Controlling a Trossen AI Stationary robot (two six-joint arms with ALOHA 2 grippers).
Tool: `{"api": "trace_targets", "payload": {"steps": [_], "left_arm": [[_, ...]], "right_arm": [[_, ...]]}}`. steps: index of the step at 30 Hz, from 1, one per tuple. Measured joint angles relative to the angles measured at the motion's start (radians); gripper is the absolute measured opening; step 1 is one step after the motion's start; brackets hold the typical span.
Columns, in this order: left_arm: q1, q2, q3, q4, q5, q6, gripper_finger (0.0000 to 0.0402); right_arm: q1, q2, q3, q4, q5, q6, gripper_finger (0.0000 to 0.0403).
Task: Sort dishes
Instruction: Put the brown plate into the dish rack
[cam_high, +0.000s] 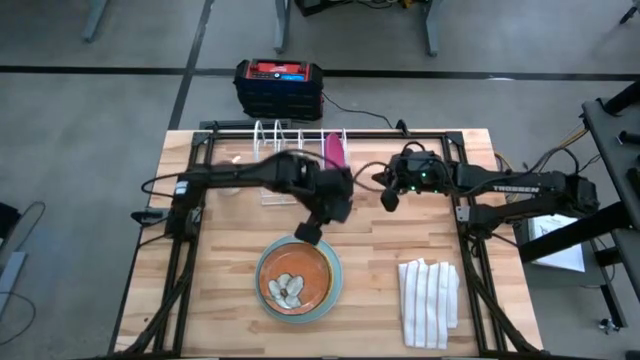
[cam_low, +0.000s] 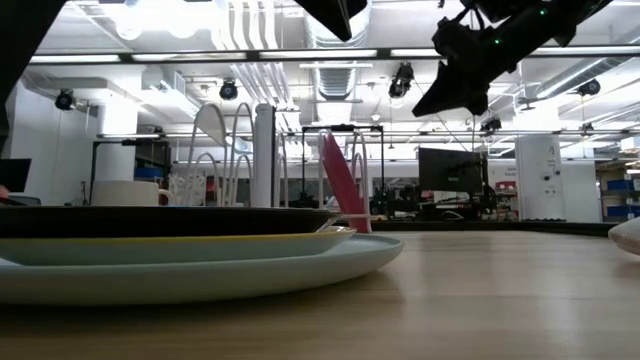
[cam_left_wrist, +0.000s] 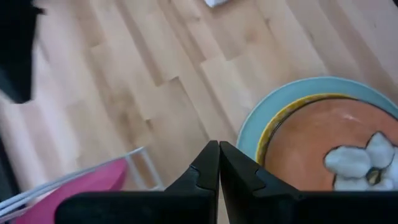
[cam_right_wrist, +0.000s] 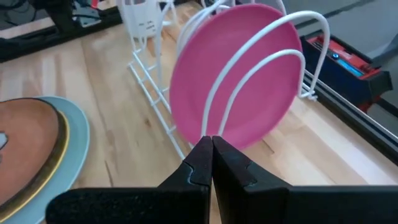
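Standing on edge in the white wire dish rack (cam_high: 285, 140) at the far side of the table (cam_high: 420, 225), the magenta-pink plate (cam_high: 334, 150) is slotted between the hoops, and the right wrist view shows it (cam_right_wrist: 233, 93) dead ahead, upright in the wires. The right gripper (cam_high: 390, 195) hovers above the table just to the right of that plate, fingers pressed together with nothing between them; its wrist camera shows the two dark tips (cam_right_wrist: 211, 152) meeting in a tight seam. Over to the left gripper (cam_high: 308, 232): it hangs above the far rim of the plate stack at the near-centre of the table, fingers (cam_left_wrist: 208, 165) also closed flat against each other, empty. The stack itself: the pale teal-blue plate (cam_high: 335, 290) on the bottom, the yellow speckled plate (cam_left_wrist: 268, 134) peeking as a thin rim above it, and the orange-brown plate (cam_high: 295, 280) with white marks on top. The low view confirms three stacked rims lying flat on the wood. A white striped folded cloth (cam_high: 430, 300) lies to the right of the stack, well apart from it.
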Motion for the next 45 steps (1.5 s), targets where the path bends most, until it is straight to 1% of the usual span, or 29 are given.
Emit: {"api": "trace_targets", "payload": {"steps": [5,8,10,13,16,19,22,24,29,32,35,39,41,45], "left_arm": [[-0.071,-0.024,-0.112,0.016,0.000,-0.057,0.0000],[-0.116,-0.066,-0.188,0.021,-0.003,-0.133,0.0000],[-0.151,-0.105,-0.247,0.023,-0.035,-0.204,0.0000],[-0.208,-0.174,-0.354,0.022,-0.128,-0.326,0.0000],[-0.259,-0.239,-0.467,0.038,-0.179,-0.460,0.0000],[-0.304,-0.285,-0.588,0.090,-0.216,-0.573,0.0000],[-0.349,-0.316,-0.692,0.161,-0.221,-0.631,0.0000],[-0.377,-0.324,-0.735,0.170,-0.220,-0.673,0.0000],[-0.440,-0.332,-0.777,0.172,-0.221,-0.791,0.0000],[-0.485,-0.333,-0.780,0.170,-0.244,-0.820,0.0000],[-0.540,-0.334,-0.780,0.137,-0.320,-0.849,0.0000],[-0.617,-0.337,-0.780,0.054,-0.459,-0.966,0.0000],[-0.657,-0.338,-0.781,0.044,-0.511,-1.025,0.0000],[-0.719,-0.339,-0.802,0.047,-0.565,-1.105,0.0000]], "right_arm": [[0.042,0.008,-0.028,-0.001,0.000,0.002,0.0000],[0.075,0.017,-0.056,0.000,0.000,0.039,0.0000],[0.102,0.017,-0.073,-0.002,0.000,0.068,0.0000],[0.145,0.014,-0.089,-0.001,0.000,0.102,0.0000],[0.192,0.013,-0.090,0.002,0.000,0.122,0.0000],[0.251,0.015,-0.090,0.001,0.000,0.132,0.0000],[0.312,0.015,-0.090,0.006,0.000,0.148,0.0000],[0.352,0.015,-0.090,0.007,0.000,0.170,0.0000],[0.442,0.030,-0.090,0.016,0.000,0.220,0.0000],[0.482,0.055,-0.090,0.087,0.000,0.236,0.0000],[0.515,0.097,-0.089,0.220,0.000,0.229,0.0000],[0.534,0.163,-0.088,0.408,-0.001,0.174,0.0006],[0.534,0.200,-0.070,0.451,0.000,0.165,0.0014],[0.532,0.278,-0.017,0.452,0.011,0.166,0.0038]]}}
